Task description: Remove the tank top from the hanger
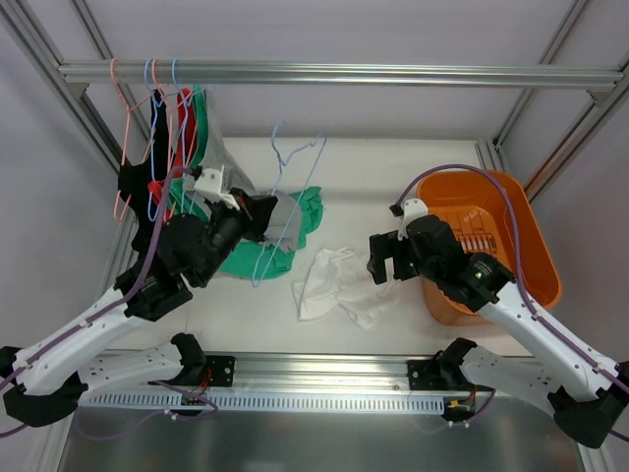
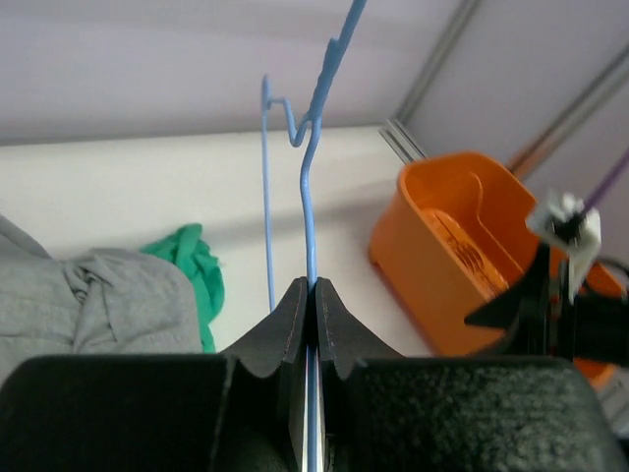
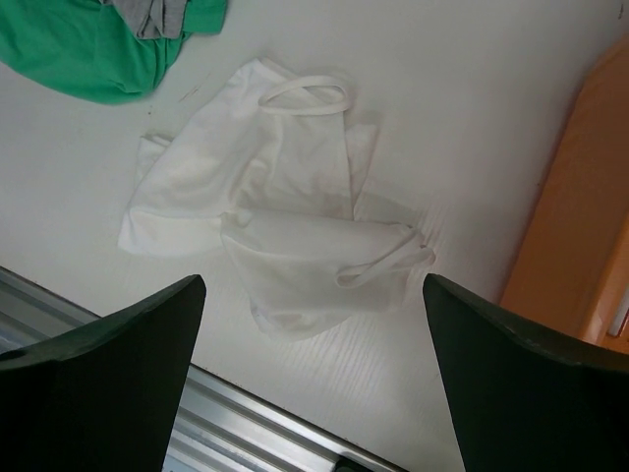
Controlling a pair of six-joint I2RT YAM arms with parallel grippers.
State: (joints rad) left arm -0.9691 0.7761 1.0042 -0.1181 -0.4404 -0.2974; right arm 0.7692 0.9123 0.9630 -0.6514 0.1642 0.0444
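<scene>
Tank top [image 3: 285, 226]: white, crumpled on table [image 3: 472, 118], off hanger.
Hanger [image 2: 310, 216]: blue wire, pinched in left gripper [image 2: 311, 293].
Right gripper [image 3: 313, 295]: jaws wide, empty, above tank top.

Robot lab cell, alu frame [image 1: 334, 74], white table [image 1: 393, 167]

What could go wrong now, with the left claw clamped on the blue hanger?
The thin blue hanger could twist or slip in the left claw and snag the grey garment beside it. The open right claw hangs over the white tank top; a low sweep might drag it onto the near rail.
</scene>
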